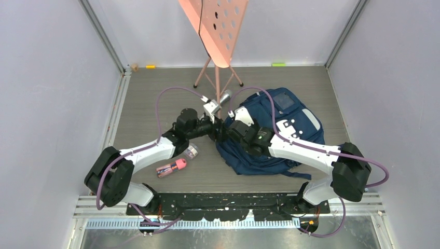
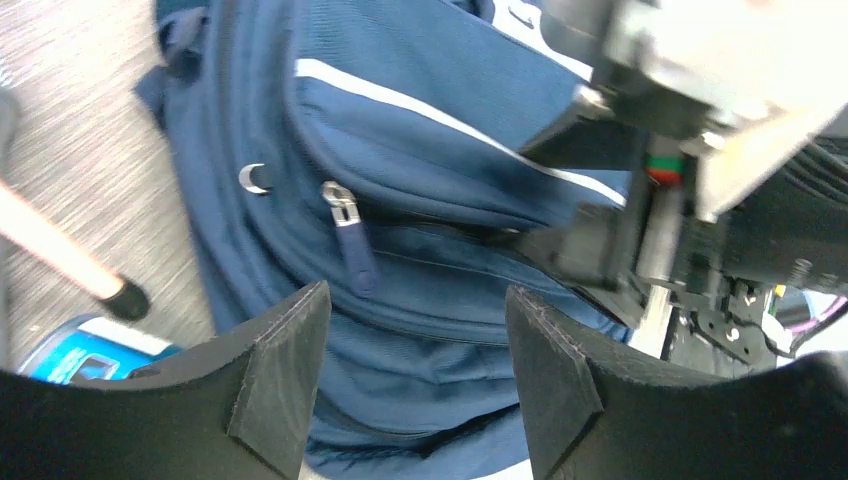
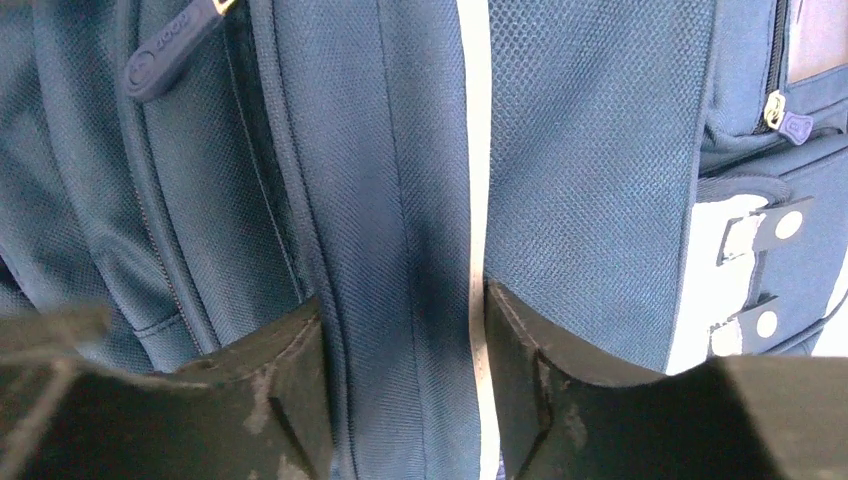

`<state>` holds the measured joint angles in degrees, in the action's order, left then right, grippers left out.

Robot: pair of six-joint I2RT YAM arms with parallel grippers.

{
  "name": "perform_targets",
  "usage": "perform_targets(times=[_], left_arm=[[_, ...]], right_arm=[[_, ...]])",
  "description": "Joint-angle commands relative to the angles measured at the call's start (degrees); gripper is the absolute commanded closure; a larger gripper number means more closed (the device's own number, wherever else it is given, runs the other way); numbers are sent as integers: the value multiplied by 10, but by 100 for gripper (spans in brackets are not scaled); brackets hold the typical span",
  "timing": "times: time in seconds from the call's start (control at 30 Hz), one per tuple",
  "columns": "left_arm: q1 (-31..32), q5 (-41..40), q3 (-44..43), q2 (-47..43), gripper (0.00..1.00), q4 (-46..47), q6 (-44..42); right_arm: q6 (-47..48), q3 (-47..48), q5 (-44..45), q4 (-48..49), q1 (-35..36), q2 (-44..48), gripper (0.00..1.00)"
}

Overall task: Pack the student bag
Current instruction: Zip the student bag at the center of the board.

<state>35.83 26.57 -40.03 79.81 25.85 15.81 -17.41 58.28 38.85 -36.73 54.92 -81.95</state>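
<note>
Hovering at student bag [image 1: 264,106], which lies right of centre on worktop [image 1: 155,98]. My left hand [image 2: 415,300]: fingers apart, facing its zipper pull [image 2: 350,240]. Right hand [image 3: 400,300]: fingers apart over fabric.

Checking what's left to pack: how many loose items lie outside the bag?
4: a pink case and a small jar beside the left arm, a silver can and a blue item by the stand. Others may be hidden.

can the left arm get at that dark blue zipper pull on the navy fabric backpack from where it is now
Probably yes. The left gripper is open and faces the dark blue zipper pull on the navy blue fabric backpack, with nothing between them. The pull sits slightly left of centre.
</note>
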Motion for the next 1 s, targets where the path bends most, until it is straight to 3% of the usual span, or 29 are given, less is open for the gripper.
perform_targets(times=[0.0, 0.17, 0.43, 0.97], left_arm=[[35, -30, -5, -6, 33, 22, -73], [46, -79, -30, 32, 37, 22, -84], [66, -132, -44, 58, 42, 35, -111], [96, -190, -81, 90, 40, 48, -155]], right_arm=[[-30, -9, 67, 14, -6, 32, 51], [-33, -14, 67, 20, -7, 46, 60], [-32, -22, 46, 34, -13, 56, 61], [-33, -28, 17, 43, -22, 63, 65]])
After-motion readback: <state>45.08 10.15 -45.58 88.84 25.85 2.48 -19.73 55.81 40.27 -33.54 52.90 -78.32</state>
